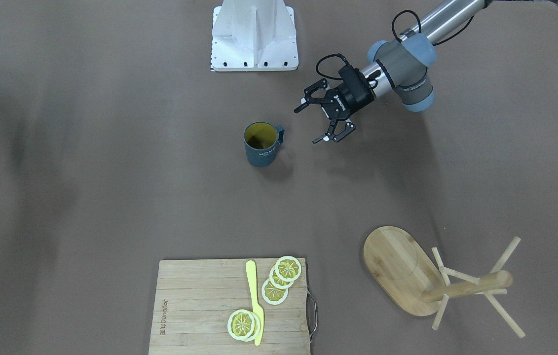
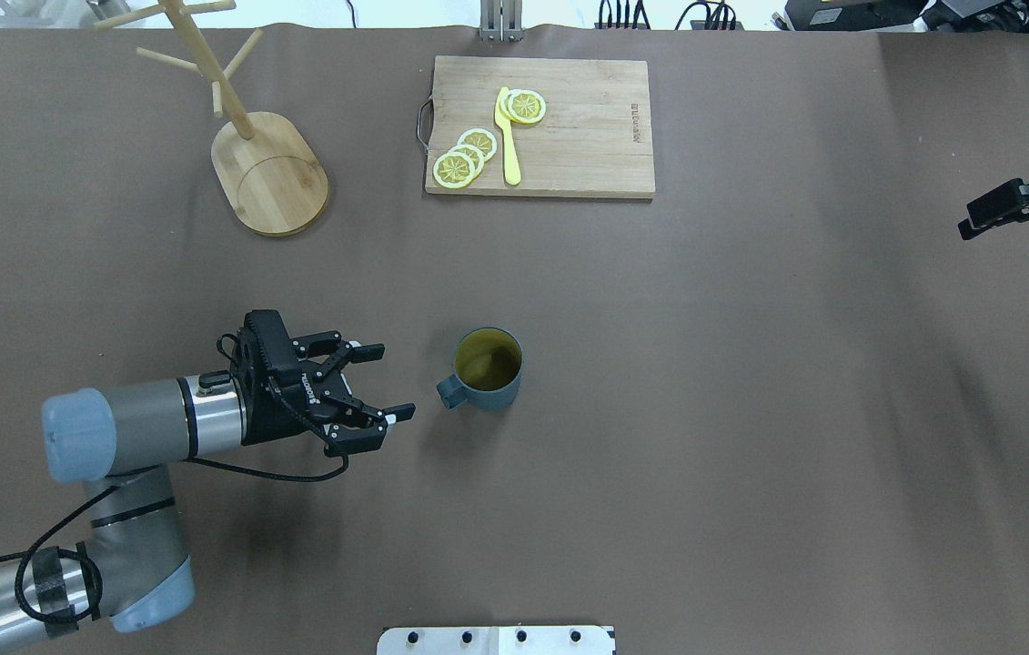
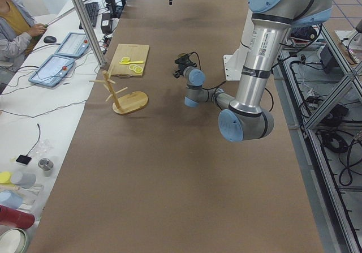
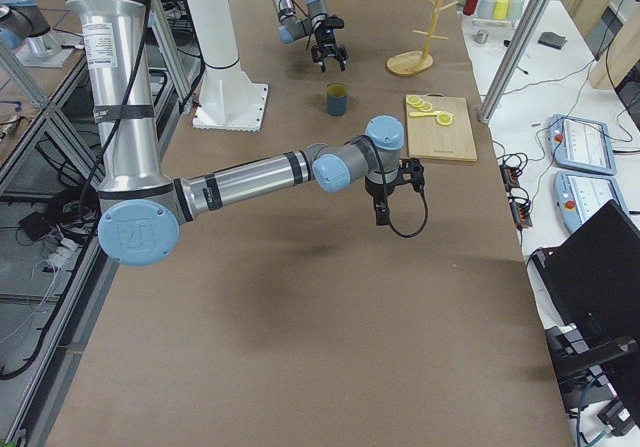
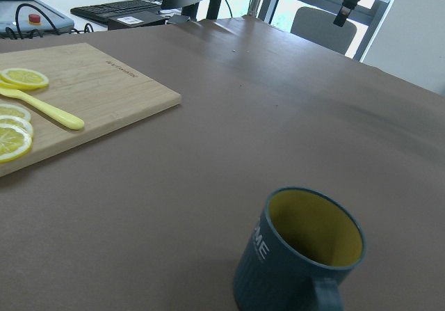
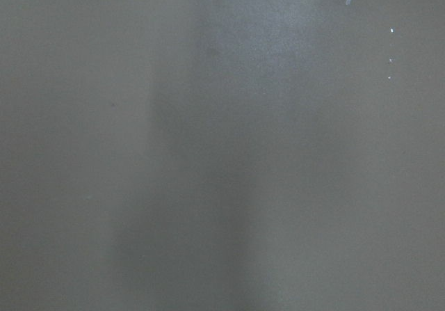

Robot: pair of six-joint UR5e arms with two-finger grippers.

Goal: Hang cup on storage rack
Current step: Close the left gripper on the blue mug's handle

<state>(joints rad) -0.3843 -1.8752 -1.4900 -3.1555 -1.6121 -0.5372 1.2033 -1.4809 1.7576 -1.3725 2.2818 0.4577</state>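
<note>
Smooth blue-grey cup point(image 2: 489, 364), glossy yellow inside, loop handle toward left pincer point(image 2: 391, 382), spread open, empty, just beside it; right pincer point(image 2: 992, 211) well apart, state unclear.

Overhead looking forward and down, front view opposite, both share the cup point(image 2: 488, 368), wrist cameras close

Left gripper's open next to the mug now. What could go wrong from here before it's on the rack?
1. The cup has its handle pointing at the open left gripper. A slightly off approach could nudge the handle and spin or tip the upright cup.
2. Gripping the handle itself would likely block the loop that must slide over a thin angled peg of the storage rack.
</note>
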